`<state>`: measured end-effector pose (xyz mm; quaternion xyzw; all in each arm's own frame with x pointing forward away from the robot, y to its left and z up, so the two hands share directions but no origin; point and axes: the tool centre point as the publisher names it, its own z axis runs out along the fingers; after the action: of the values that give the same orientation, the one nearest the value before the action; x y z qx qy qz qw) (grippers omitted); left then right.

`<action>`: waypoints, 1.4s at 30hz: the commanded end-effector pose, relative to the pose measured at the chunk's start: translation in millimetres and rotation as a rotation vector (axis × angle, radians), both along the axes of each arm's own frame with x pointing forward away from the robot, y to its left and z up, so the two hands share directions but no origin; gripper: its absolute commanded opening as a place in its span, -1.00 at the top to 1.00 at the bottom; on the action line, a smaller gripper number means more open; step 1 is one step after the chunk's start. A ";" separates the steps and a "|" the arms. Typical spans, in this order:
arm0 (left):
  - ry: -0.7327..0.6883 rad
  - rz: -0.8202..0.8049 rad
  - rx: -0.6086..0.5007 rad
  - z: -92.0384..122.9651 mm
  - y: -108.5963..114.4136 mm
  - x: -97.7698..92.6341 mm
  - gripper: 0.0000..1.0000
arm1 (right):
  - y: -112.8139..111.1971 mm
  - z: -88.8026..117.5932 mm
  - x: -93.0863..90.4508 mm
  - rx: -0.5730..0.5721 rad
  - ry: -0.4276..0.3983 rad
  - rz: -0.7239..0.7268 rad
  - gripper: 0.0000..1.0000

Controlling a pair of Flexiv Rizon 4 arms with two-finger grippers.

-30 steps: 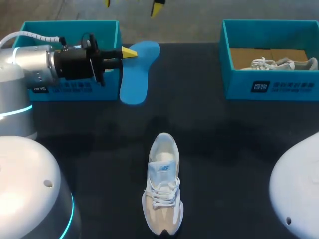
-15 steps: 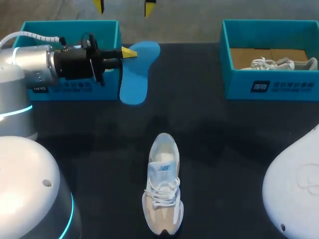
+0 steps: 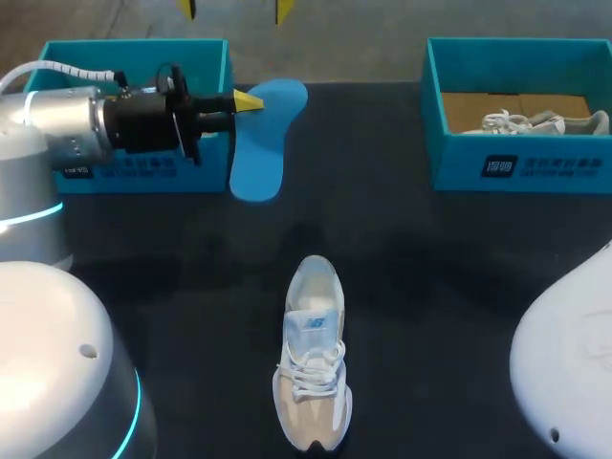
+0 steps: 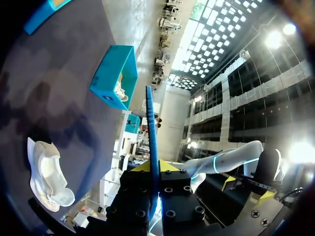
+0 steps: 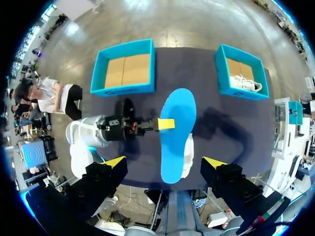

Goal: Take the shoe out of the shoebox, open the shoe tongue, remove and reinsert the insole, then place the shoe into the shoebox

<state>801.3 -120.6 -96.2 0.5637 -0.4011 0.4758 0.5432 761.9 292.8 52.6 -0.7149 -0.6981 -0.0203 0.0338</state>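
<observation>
Teal right shoebox (image 3: 516,168) holds shoe (image 3: 537,122); left fingers (image 3: 247,99) pinch insole (image 3: 264,143); right fingers (image 5: 114,161) spread.

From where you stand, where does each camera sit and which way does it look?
Head view: above and behind the robot, looking down on the table; the left arm and right arm show at the sides.
Left wrist view: on the left arm, looking along the left gripper, shut on the insole.
Right wrist view: high overhead, facing down; the open right gripper shows.
Shared: all three see the shoe.
</observation>
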 end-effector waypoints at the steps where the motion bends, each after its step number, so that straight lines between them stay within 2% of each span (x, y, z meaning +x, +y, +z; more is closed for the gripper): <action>1: 0.001 0.001 0.004 0.5 0.2 -0.9 1.00 | -21.0 -5.2 -6.5 0.137 -0.024 0.013 -1.00; 13: 0.001 0.001 0.004 0.5 0.2 -0.9 1.00 | -45.8 -10.9 -13.4 0.311 -0.046 0.041 -1.00; 15: 0.001 0.001 0.004 0.5 0.2 -0.9 1.00 | -51.6 -12.6 -15.1 0.372 -0.055 0.063 -1.00; 21: 0.001 0.001 0.004 0.5 0.2 -0.9 1.00 | -63.9 -15.1 -20.0 0.436 -0.061 0.061 -1.00; 26: 0.001 0.001 0.004 0.5 0.2 -0.9 1.00 | -70.4 -21.5 -21.1 0.491 -0.064 0.053 -1.00; 33: 0.001 0.001 0.004 0.5 0.2 -0.9 1.00 | -82.7 -38.5 -19.2 0.654 -0.086 0.042 -1.00; 42: 0.001 0.001 0.004 0.5 0.2 -0.9 1.00 | -94.5 -44.4 -22.9 0.783 -0.127 0.060 -1.00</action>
<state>801.3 -120.7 -96.3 0.5636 -0.4010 0.4759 0.5432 743.5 206.1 13.0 -0.6726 -0.6984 -0.2026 0.1372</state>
